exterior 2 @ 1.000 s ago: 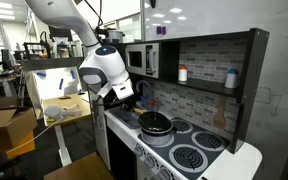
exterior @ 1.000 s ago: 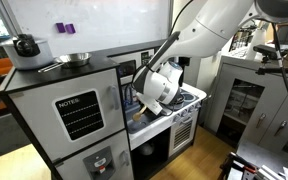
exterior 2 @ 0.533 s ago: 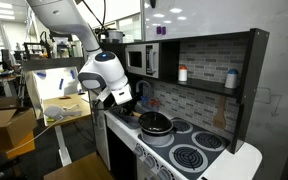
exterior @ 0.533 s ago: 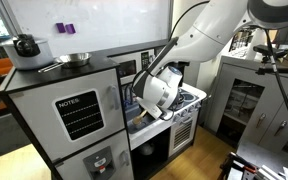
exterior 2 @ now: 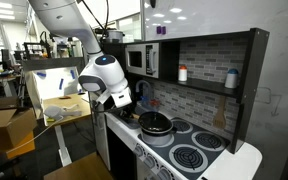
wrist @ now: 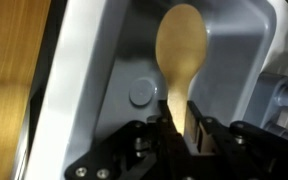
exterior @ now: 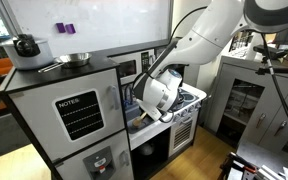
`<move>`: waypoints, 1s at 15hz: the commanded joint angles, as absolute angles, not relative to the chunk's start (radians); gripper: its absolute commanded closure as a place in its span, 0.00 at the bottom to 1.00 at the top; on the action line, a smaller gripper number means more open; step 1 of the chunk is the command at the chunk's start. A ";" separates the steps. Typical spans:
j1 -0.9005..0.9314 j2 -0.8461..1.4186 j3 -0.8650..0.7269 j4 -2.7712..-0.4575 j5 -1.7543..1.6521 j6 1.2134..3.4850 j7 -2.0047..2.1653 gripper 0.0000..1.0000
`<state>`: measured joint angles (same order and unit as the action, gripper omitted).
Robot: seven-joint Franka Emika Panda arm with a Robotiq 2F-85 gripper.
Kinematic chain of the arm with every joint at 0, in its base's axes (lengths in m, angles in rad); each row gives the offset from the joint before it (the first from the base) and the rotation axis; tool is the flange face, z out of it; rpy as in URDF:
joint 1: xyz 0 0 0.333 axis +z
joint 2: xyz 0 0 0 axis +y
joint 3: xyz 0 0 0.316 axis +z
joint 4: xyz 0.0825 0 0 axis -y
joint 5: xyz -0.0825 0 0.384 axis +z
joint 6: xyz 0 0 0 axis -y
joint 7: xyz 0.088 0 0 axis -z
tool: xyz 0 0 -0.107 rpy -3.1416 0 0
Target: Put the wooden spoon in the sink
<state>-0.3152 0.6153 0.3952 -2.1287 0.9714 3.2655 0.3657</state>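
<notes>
Now: release wooden spoon (wrist: pixel 181 55) into sink (wrist: pixel 94 110)

Pincer (wrist: pixel 180 132) clamped tight on the spoon handle, spoon bowl hanging above the sink floor, just beside its drain (wrist: pixel 142 93). Best lower slightly, then open; should drop inside.

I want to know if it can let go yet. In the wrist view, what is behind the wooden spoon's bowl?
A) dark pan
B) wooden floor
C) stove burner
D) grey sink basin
D: the wooden spoon, clamped in the gripper, shows against the sink's grey basin, with the round drain beside its handle.
</notes>
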 commanded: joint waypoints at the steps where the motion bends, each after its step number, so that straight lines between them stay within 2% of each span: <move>1: -0.355 0.641 0.438 -2.109 0.967 3.295 0.343 0.95; 9: -0.363 0.647 0.447 -2.107 0.962 3.304 0.343 0.95; 10: -0.360 0.646 0.441 -2.107 0.960 3.298 0.344 0.55; 12: -0.356 0.649 0.437 -2.105 0.955 3.300 0.341 0.49; 15: -0.351 0.648 0.431 -2.104 0.953 3.304 0.337 0.26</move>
